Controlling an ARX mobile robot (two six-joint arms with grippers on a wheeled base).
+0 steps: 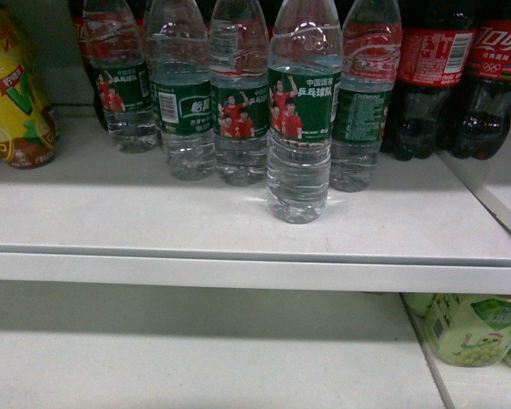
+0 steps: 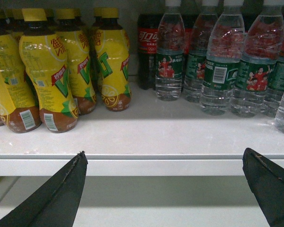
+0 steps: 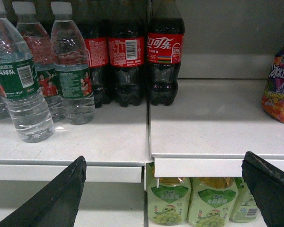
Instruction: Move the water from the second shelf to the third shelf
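A long white metal shelf (image 1: 153,213) spans the head view, with a second white shelf (image 1: 196,358) below it. In the right wrist view the upper shelf is split by a seam into two boards, the right board (image 3: 217,118) sitting slightly higher.

On the upper shelf stands a row of clear ribbed plastic water bottles with green wrap labels showing red-shirted players (image 1: 238,94). One water bottle (image 1: 301,111) stands forward of the row, nearest the shelf's front edge; in the right wrist view it is the closest bottle at the left (image 3: 20,80).

To the right of the water stand dark cola bottles with red labels (image 1: 456,77), seen also in the right wrist view (image 3: 132,61). To the left stand yellow-labelled tea bottles with yellow caps (image 2: 61,71), several deep.

On the lower shelf at the right are pale green bottles with grape pictures (image 3: 194,203). A purple and orange tea bottle (image 3: 279,90) sits at the far right of the upper shelf.

The left gripper (image 2: 165,189) hangs in front of the shelf edge, its black fingers (image 2: 61,194) spread wide with nothing between them. The right gripper (image 3: 165,194) is likewise below the shelf edge, its black fingers (image 3: 270,189) far apart and holding nothing
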